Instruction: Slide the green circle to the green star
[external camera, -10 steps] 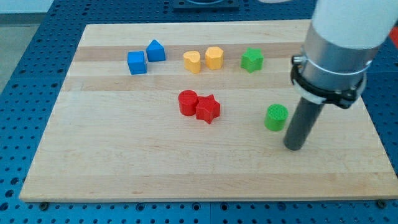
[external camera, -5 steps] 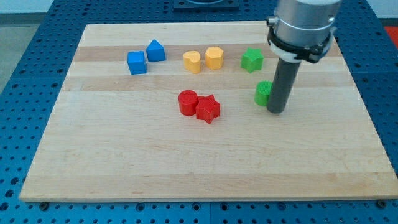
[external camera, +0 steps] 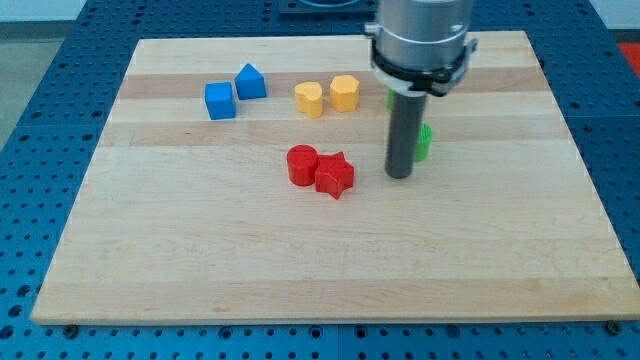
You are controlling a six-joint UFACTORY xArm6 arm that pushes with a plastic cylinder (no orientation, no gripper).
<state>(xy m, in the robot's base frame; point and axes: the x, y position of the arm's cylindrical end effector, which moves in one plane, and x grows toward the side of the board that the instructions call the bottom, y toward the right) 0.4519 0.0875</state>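
Note:
The green circle (external camera: 424, 141) lies right of the board's middle, mostly hidden behind my rod; only its right part shows. The green star (external camera: 389, 99) sits just above it and is almost fully covered by the arm, with only a green sliver showing at the rod's left edge. My tip (external camera: 400, 176) rests on the board just below and to the left of the green circle, to the right of the red star. Whether the tip touches the circle cannot be told.
A red cylinder (external camera: 302, 164) and a red star (external camera: 335, 175) touch each other left of my tip. A yellow heart (external camera: 310, 99), a yellow hexagon (external camera: 345, 92), a blue cube (external camera: 220, 101) and a blue wedge (external camera: 250, 81) line the top of the wooden board (external camera: 200, 250).
My rod has swept from the lower right up and to the left. The green circle has slid up and left with it, ending close below the green star.

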